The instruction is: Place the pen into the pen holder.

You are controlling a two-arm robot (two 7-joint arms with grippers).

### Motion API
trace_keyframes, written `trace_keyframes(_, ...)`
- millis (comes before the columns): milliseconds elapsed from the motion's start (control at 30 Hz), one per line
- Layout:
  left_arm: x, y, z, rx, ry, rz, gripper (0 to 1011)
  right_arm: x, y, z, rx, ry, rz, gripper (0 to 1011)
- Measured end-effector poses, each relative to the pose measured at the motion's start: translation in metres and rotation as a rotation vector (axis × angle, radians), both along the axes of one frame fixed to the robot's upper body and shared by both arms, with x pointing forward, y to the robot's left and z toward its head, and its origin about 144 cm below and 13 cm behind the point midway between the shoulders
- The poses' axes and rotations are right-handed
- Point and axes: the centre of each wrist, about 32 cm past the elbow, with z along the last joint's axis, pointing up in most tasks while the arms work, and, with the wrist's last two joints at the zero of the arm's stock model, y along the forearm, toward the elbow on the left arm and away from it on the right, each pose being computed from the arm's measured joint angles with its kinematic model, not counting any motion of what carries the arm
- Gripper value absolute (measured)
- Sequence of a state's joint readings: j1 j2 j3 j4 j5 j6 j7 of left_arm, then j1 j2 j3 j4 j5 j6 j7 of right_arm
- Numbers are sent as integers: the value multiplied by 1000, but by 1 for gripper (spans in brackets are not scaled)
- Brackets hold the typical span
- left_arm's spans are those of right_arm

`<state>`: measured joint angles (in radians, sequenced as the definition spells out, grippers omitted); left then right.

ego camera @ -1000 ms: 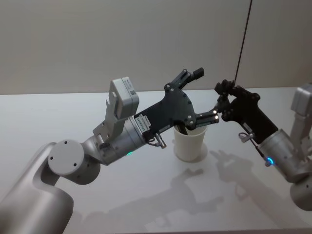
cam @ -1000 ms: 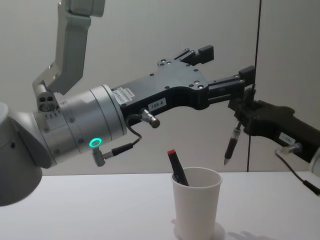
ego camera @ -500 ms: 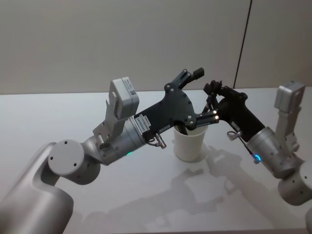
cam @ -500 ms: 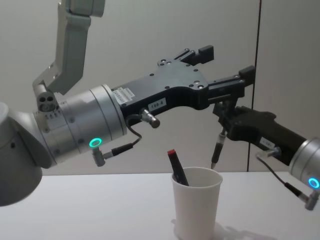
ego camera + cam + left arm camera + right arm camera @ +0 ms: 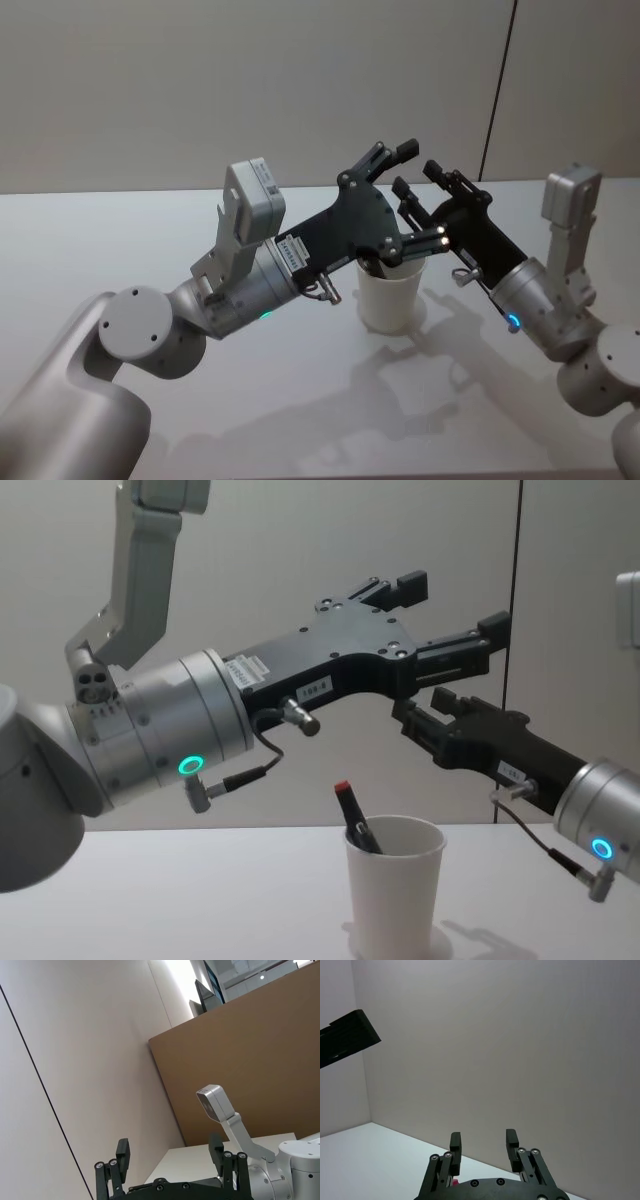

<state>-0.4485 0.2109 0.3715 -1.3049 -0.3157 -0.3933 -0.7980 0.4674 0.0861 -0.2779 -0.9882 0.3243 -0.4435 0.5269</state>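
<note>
- White tapered paper cup pen holder point(image 5: 392, 885) stands upright on the pale tabletop point(image 5: 300, 400), near centre.
- Black pen with red cap point(image 5: 353, 812) sits in the cup, leaning, cap end above the rim.
- Left gripper point(image 5: 450, 615) hangs above the cup, fingers spread, empty.
- Right gripper point(image 5: 412, 708) is just beyond and above the cup rim, fingers apart, holding nothing.

The right gripper point(image 5: 482, 1142) is holding its two black fingers point(image 5: 454, 1146) apart before a plain wall point(image 5: 520, 1045). A black finger of the left gripper point(image 5: 347, 1039) is showing well off to one side of it, above the white bench point(image 5: 365, 1160).
</note>
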Motion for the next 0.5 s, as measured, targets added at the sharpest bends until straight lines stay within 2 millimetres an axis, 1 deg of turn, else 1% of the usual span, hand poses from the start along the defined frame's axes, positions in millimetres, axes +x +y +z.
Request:
trace_keyframes(167,0,0,0,0,0,0,1003,1,1,1,0,2,0,647)
trace_keyframes(200,0,0,0,0,0,0,1003,1,1,1,0,3,0,708)
trace_keyframes(267,0,0,0,0,0,0,1003,1,1,1,-1,4,0,739)
trace_keyframes(467,0,0,0,0,0,0,1003,1,1,2,1,5,0,922)
trace_keyframes(500,0,0,0,0,0,0,1003,1,1,3,1,5,0,973)
